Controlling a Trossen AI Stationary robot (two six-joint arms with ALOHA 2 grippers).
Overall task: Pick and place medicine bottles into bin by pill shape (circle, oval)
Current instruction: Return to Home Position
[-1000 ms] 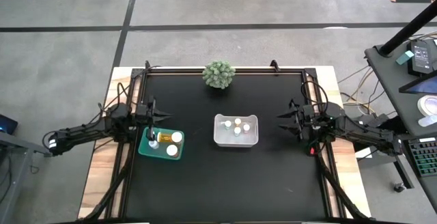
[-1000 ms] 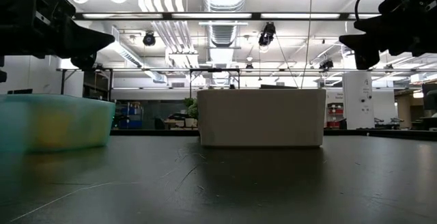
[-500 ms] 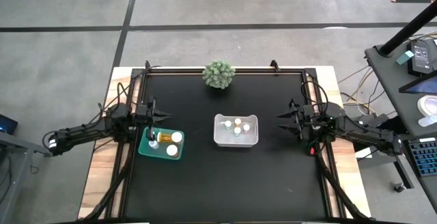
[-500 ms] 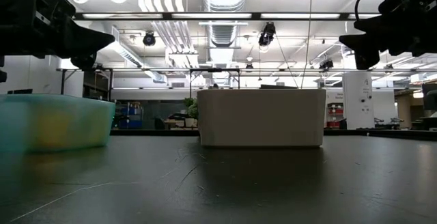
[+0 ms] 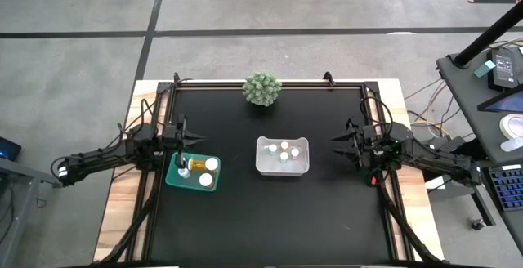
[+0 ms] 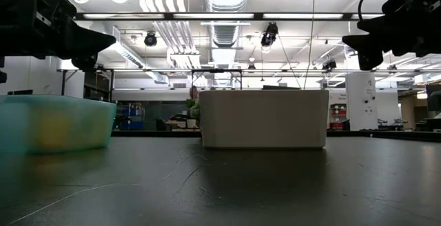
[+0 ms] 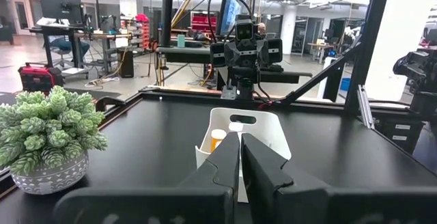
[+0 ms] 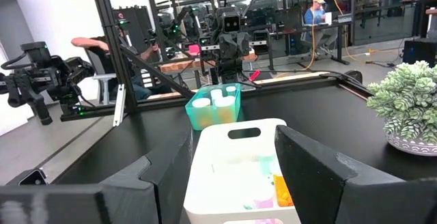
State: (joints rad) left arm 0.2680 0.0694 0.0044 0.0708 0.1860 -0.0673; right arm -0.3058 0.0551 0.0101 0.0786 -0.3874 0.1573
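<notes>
Sorting looks done. Medicine bottles (image 5: 284, 151) sit in the white bin (image 5: 260, 170) mid-bench, with more in the teal bin (image 5: 172, 180) to its left. None seen loose on the bench (image 5: 245, 219). Left gripper (image 7: 240, 141) is pinched together and empty, raised by the teal bin. Right gripper (image 8: 232, 138) is spread wide and empty, well right of the white bin. For homing, probably retract both level and high, clear of bin walls, no dips.

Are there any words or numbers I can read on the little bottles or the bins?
None can be read.
The medicine bottles are too small to show any label writing.
The white bin and the teal bin show no writing.
</notes>
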